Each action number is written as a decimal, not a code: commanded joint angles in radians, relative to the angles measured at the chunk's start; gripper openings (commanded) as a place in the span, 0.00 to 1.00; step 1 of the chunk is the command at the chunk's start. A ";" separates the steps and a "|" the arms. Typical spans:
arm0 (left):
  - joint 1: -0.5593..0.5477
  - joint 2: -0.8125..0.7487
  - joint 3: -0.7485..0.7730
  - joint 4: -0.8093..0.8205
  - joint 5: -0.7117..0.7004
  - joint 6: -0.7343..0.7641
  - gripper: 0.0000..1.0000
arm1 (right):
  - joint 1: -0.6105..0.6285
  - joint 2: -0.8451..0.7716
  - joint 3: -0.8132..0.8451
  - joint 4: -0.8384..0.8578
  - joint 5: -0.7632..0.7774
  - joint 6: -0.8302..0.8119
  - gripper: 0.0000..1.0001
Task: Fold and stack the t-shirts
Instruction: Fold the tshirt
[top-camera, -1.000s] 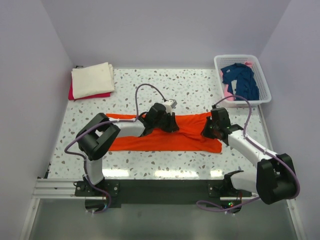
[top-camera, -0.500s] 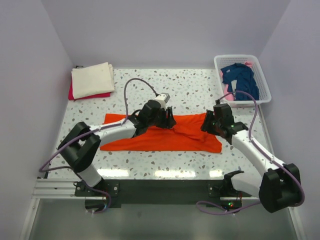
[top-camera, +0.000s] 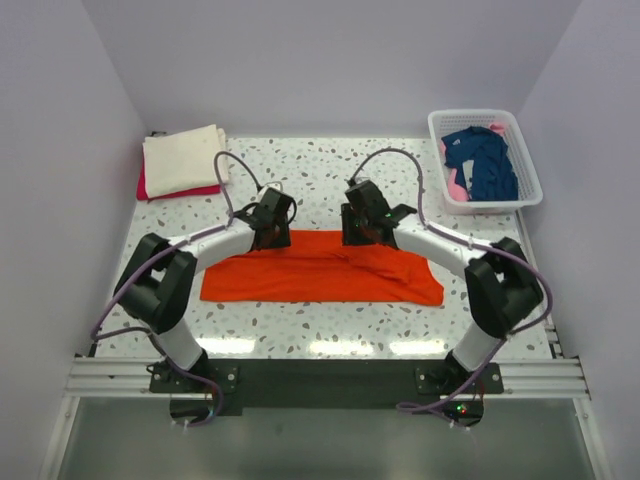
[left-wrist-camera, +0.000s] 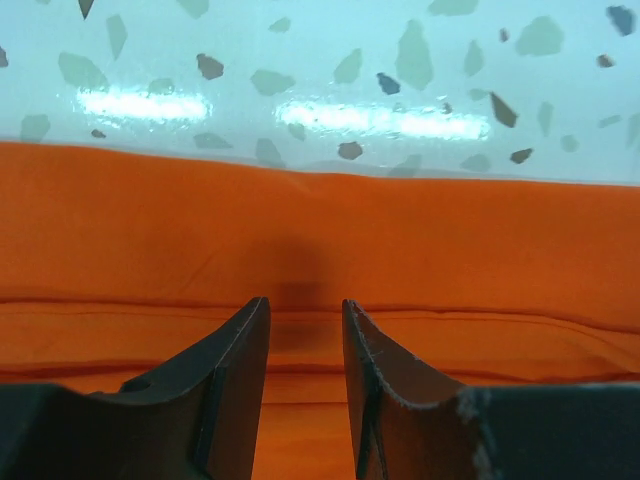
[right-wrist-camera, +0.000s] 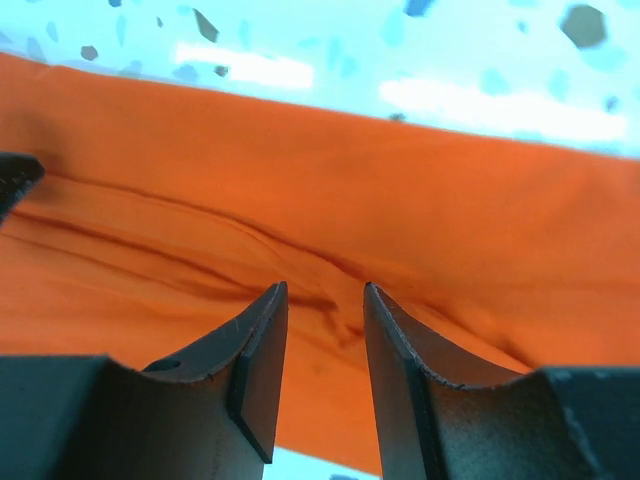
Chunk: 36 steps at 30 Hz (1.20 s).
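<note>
The bright orange t-shirt (top-camera: 320, 272) lies as a long folded strip across the middle of the table. My left gripper (top-camera: 271, 229) hovers over its far edge on the left part, and my right gripper (top-camera: 363, 233) over its far edge near the middle. In the left wrist view the left gripper (left-wrist-camera: 305, 302) is open above smooth orange cloth (left-wrist-camera: 320, 220) with stitched seams. The right gripper (right-wrist-camera: 325, 287) is open above a creased fold of the orange cloth (right-wrist-camera: 300, 200). Neither holds anything. A folded cream t-shirt (top-camera: 184, 159) rests on a red one (top-camera: 150, 191) at the back left.
A white lattice basket (top-camera: 527, 158) at the back right holds a navy t-shirt (top-camera: 483, 160) and some pink cloth (top-camera: 457, 186). Speckled tabletop (top-camera: 320, 170) shows behind the orange strip and along the near edge. Side walls close in the table on both sides.
Both grippers have opened and let go of the orange cloth. Both have moved left and toward the shirt's far edge, the right arm swinging from the right end to the middle.
</note>
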 joint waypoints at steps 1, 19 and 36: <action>0.010 0.042 0.068 -0.067 -0.037 -0.004 0.40 | 0.030 0.106 0.129 0.032 0.024 -0.043 0.40; 0.012 0.024 -0.012 -0.012 0.033 -0.004 0.39 | 0.075 0.309 0.224 0.055 0.001 -0.032 0.35; 0.013 -0.071 -0.075 0.002 0.043 -0.002 0.39 | 0.104 0.263 0.163 0.081 -0.014 0.009 0.33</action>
